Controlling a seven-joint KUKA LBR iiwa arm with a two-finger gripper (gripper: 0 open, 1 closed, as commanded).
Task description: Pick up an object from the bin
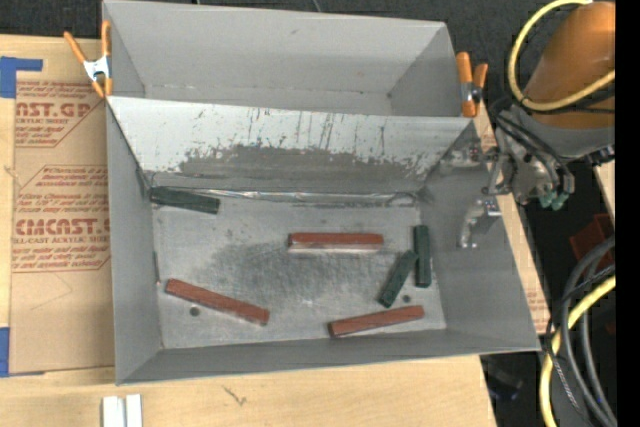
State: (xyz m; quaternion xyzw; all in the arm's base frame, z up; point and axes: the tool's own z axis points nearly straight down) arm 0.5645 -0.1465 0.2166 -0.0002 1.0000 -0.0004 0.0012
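The gripper (478,223) is hanging over the bin's (300,55) right wall; its jaws' state I cannot tell. Nearest, two green bars (398,283) are lying together, so closing across one only seems wise.

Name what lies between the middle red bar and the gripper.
In the camera view, the rightmost green bar lies between red bar and gripper; a slanted green bar sits just below-left.

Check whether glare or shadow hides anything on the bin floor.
Camera view: no. The bin's back wall is brightest; the floor is evenly lit; a pale sheen lies under the middle red-brown bar; the two dark green bars at right cast thin shadows, hiding nothing.
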